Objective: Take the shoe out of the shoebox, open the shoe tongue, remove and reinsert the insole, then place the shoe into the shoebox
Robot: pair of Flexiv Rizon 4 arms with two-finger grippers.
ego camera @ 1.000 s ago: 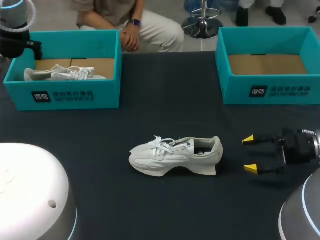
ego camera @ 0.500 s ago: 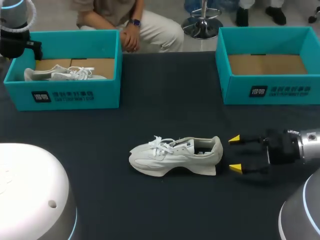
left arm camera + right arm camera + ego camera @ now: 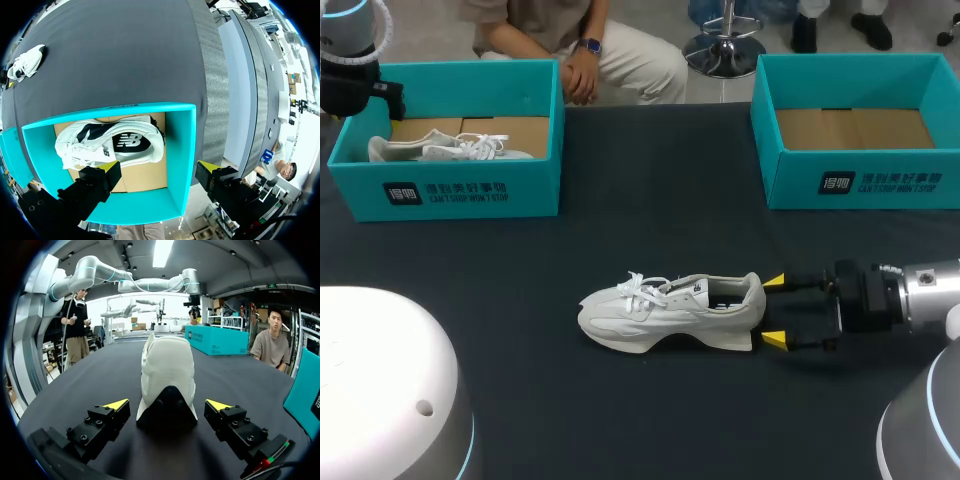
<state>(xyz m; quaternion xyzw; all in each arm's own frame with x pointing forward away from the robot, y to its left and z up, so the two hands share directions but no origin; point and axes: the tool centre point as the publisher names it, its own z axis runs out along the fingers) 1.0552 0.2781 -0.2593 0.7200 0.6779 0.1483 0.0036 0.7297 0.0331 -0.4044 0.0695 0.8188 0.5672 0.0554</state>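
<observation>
Right gripper [image 3: 775, 311] sits low, left gripper [image 3: 160, 167] hangs high, both with fingers [image 3: 102, 422] spread.

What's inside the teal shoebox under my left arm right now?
One white shoe stands upright on the brown cardboard floor of the shoebox. Whatever sits beneath the shoe is covered.

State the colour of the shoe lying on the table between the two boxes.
Off-white; the shoe shows best in the head view.
</observation>
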